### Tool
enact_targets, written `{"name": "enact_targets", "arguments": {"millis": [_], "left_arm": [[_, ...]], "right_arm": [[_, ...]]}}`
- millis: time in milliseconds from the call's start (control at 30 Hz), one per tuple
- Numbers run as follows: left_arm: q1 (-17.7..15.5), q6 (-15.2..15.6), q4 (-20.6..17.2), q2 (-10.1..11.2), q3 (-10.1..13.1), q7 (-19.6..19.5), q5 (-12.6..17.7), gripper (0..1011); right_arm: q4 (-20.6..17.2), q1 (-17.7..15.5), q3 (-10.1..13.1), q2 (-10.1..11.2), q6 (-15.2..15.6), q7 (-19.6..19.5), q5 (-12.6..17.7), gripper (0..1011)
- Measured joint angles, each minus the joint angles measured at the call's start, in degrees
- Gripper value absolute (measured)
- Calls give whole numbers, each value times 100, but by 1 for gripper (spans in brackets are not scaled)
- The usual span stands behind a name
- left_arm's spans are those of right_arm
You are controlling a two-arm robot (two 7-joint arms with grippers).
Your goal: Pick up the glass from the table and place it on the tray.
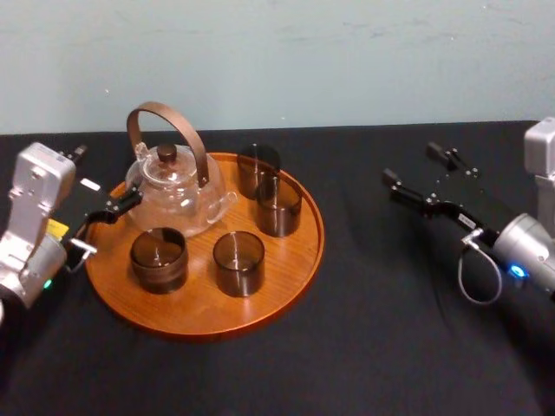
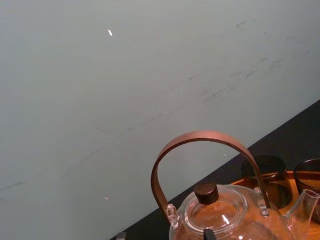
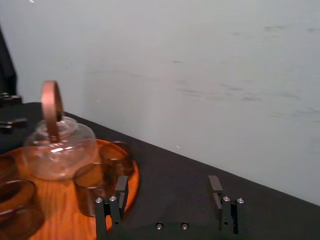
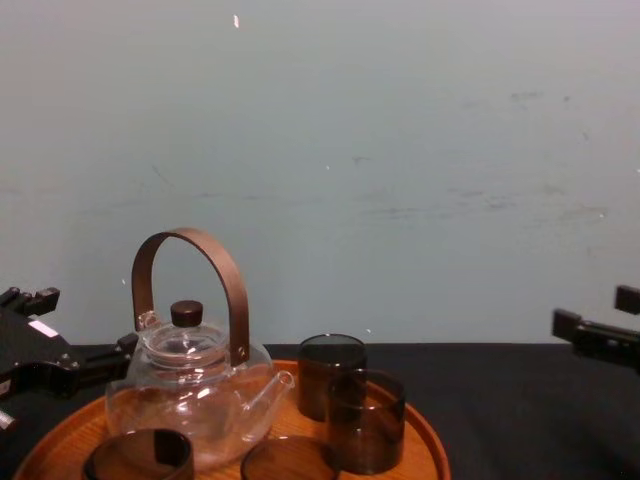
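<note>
Before me, my round orange-brown wooden tray (image 1: 195, 305) lies flat on the black counter (image 1: 390, 329). Four smoky glasses stand upright on it (front-left glass (image 1: 159, 258), front-right glass (image 1: 238, 263), rear glass (image 1: 258, 169), middle glass (image 1: 278, 206)).

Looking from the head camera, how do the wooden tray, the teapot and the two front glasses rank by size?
Largest: the tray.
Next: the teapot.
Smallest: the front-left glass and front-right glass, which look alike, so I won't rank them.

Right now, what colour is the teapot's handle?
The handle is brown, clearest in the head view.
</note>
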Motion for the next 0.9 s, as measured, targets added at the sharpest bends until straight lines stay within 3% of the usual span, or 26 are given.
{"name": "enact_targets", "arguments": {"millis": [400,900], "left_arm": [[0,0,0,0,0,0,0,1001],[0,0,0,0,0,0,0,1001]], "right_arm": [[163,-114,330,-23,-29,-79,-4,1002],[230,-121,378,-79,-25,-92,-86,1002]]}}
